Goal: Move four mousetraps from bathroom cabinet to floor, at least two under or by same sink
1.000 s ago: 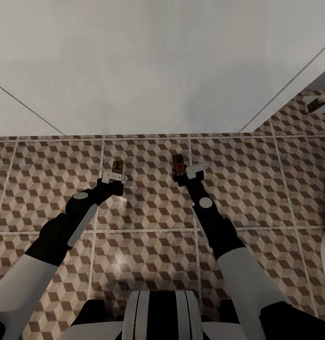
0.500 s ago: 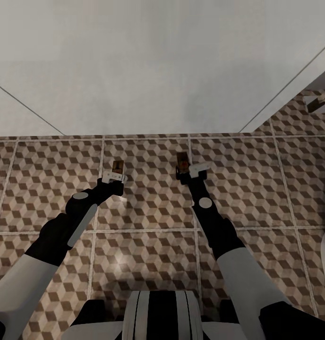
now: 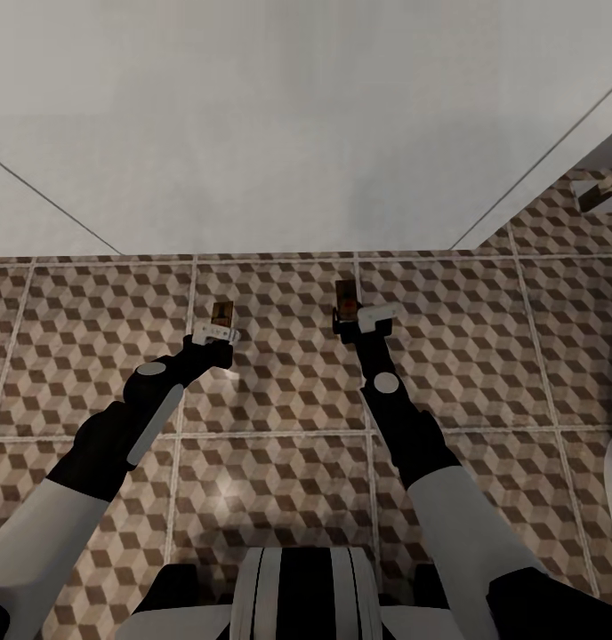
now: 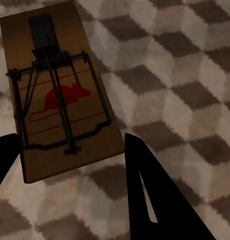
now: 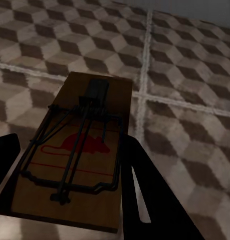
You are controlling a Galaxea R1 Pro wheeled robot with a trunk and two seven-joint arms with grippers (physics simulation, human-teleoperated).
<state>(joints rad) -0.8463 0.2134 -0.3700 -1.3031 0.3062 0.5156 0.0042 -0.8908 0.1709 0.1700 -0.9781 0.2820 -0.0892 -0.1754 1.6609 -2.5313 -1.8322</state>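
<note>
At the near edge of the head view the robot's striped trunk (image 3: pixel 297 591) is seen, and both arms are stretched forward and down over the bathroom floor (image 3: pixel 279 462), which is laid with large tiles printed in a brown-and-beige cube pattern and separated by pale grout lines.

The left hand (image 3: pixel 217 331) is held low over the tiles. In the left wrist view its two dark fingers (image 4: pixel 155 200) are spread, and a mousetrap (image 4: pixel 57 90) is seen between and beyond them, with no clear gap showing at either side; whether the trap is touched by either finger cannot be told. The tan board is seen flat against the tile pattern, with a dark wire spring and a red mouse print on its face. In the head view this left mousetrap (image 3: pixel 222 312) is seen just ahead of the hand.

The right hand (image 3: pixel 364 320) is placed near a grout line. In the right wrist view a second mousetrap (image 5: pixel 79 155) is seen between its dark fingers (image 5: pixel 145 195), one finger lying along the board's edge; whether the board is clamped cannot be told. In the head view this right mousetrap (image 3: pixel 346 298) is seen sticking out ahead of the hand.

Beyond both traps the floor is met by a plain white surface (image 3: pixel 279 133). At the far right a small tan object (image 3: pixel 599 191) is seen, too small to be identified.
</note>
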